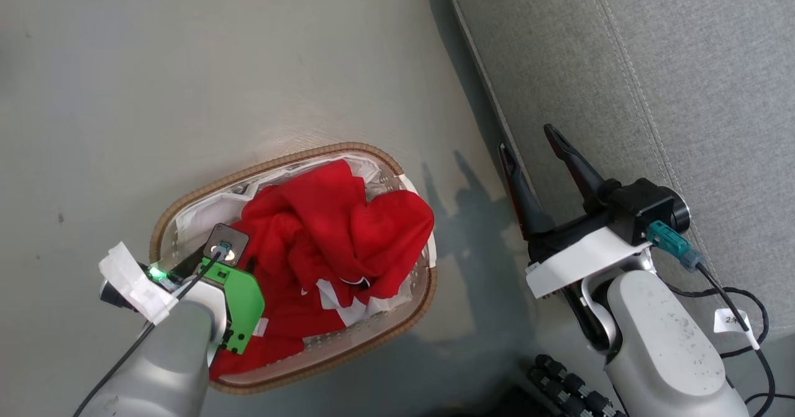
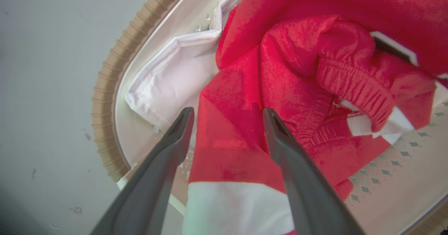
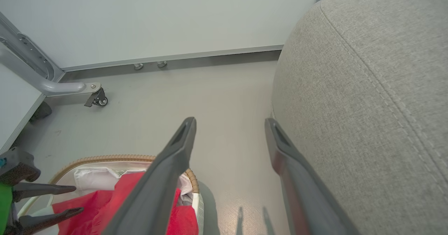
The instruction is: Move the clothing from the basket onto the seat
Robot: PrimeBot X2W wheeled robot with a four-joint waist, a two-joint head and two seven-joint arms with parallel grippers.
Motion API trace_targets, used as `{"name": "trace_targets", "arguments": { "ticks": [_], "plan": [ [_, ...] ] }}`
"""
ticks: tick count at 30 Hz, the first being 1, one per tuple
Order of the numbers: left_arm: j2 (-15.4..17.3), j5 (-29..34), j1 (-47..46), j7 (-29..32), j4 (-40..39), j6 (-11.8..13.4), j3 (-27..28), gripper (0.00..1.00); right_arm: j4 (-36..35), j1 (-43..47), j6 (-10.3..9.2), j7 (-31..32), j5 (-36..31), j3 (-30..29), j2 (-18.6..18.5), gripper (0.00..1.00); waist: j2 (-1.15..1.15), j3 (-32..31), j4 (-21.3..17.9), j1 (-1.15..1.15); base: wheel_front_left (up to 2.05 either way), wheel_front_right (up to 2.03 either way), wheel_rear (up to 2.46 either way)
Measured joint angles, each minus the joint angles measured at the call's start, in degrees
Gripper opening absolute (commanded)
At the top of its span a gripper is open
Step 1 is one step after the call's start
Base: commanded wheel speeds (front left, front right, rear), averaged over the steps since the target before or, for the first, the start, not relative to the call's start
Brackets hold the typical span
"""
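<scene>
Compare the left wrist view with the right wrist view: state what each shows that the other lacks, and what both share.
Left wrist, not right wrist: an elastic waistband and a perforated wall. Right wrist, not left wrist: the seat, a castor and the open right gripper. Both: the red clothing, the basket with its brown rim, the white liner, the open left gripper.

I see red clothing [image 1: 329, 237] with white stripes, crumpled in heap inside basket [image 1: 282, 158]. Basket oval, white, brown woven rim, stands on floor [image 1: 186, 63]. Big grey seat [image 1: 652, 81] near basket, on my right, not touching. Stitched seams run across seat.
</scene>
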Motion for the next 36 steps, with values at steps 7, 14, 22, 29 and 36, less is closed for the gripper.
{"name": "trace_targets", "arguments": {
  "ticks": [7,14,22,29,36],
  "plan": [
    [1.66,-0.16,-1.84,7.17,1.12,0.09,-0.62,1.0,-0.21,-0.09,0.0,0.0,1.1,0.9,0.0,1.0,0.0,2.2,-1.67,0.0,0.0,0.0,0.0],
    [3.0,0.25,-3.55,11.23,1.43,-0.52,-2.41,1.0,-1.12,-0.38,0.0,0.0,2.07,1.64,0.02,1.0,0.0,4.3,-2.66,-0.01,0.0,0.0,0.0],
    [4.11,-0.14,-4.43,17.2,1.63,-1.27,-3.52,1.0,-2.24,-1.36,0.0,0.0,2.97,2.76,0.03,1.0,0.0,6.0,-3.44,-0.01,0.0,0.0,0.0],
    [3.16,-1.89,-4.52,14.38,1.64,-1.72,-5.33,0.0,-2.64,-1.44,0.0,0.0,3.54,3.0,0.03,1.0,0.0,6.67,-3.86,-0.01,0.0,0.0,0.0],
    [2.21,-5.09,-3.76,9.6,0.81,-1.77,-9.36,0.0,-1.98,-1.88,0.0,0.0,3.94,2.65,0.05,1.0,0.0,5.72,-3.85,-0.01,0.0,0.0,0.0]
  ]
}}
